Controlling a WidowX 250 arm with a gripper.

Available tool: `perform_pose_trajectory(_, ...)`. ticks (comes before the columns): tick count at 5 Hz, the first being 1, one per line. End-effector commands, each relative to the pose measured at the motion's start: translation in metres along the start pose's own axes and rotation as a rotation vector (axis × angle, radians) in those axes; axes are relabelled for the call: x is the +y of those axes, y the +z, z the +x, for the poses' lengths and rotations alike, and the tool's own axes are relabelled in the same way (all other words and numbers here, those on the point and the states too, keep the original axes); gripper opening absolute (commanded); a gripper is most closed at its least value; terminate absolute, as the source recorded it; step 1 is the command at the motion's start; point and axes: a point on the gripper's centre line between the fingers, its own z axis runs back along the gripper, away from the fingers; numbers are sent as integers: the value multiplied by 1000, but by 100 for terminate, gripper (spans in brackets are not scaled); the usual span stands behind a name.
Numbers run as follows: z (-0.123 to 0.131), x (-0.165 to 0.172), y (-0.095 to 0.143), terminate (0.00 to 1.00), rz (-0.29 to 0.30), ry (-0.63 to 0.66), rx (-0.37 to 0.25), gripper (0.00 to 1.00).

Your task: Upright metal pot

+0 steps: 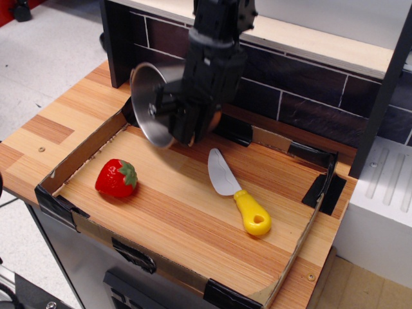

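Note:
The metal pot (147,103) is shiny steel and hangs on its side above the back left of the tray, one round face turned toward the front left. My black gripper (183,124) comes down from above and is shut on the pot's right side, holding it off the wooden floor. One of the pot's handles is at its left rim, clear of the gripper.
A low cardboard tray wall (82,154) rings the wooden board. A red toy strawberry (116,177) lies at the left. A yellow-handled knife (252,215) lies in the middle. A dark tiled back wall (296,96) and a black post (118,38) stand behind.

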Motion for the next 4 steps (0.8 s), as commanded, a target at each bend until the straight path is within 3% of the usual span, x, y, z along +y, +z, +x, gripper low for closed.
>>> perform_pose_trajectory(1, -5, -6, 26, 0, -202, 137, 122, 0)
perform_pose_trajectory(3, -10, -20, 15, 0, -310, 150, 187, 0)
perform_pose_trajectory(4, -9, -24, 6, 0, -385, 158, 180, 0)
